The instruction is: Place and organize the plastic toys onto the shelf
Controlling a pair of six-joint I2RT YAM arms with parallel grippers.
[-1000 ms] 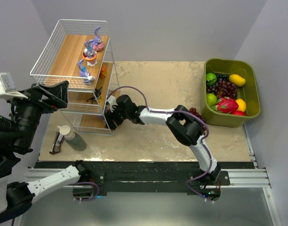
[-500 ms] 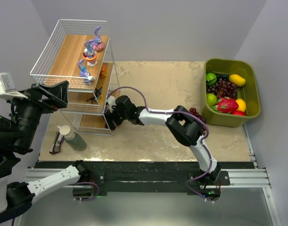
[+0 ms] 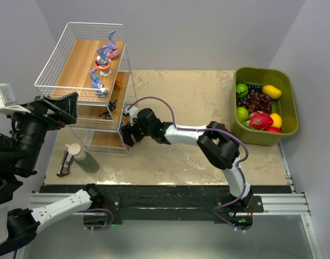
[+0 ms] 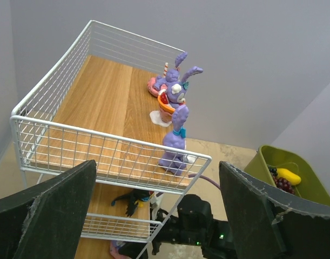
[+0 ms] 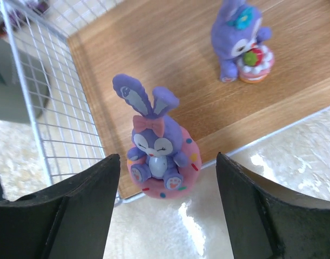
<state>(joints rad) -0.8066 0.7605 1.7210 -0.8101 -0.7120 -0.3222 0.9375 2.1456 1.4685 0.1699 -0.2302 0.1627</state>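
subject: purple bunny figurine on a pink sprinkled ring base. it stands upright on the bottom board of the three-tier white wire rack with light-brown wooden boards, at the very lip of the board, facing outward. a second purple bunny holding a strawberry cake sits deeper in, well apart.

key relation: the bunny lies straight ahead of the right gripper, between its fingers, ears up, long axis vertical. the claw is spread, a gap on both sides, touching nothing. the toy stands unaided, so this placement looks done; a clean straight pull-back is what matters next, since the base sits so near the edge.

right arm: low, stretched left across the table. left gripper: raised beside the top tier, spread wide, empty, farther off.
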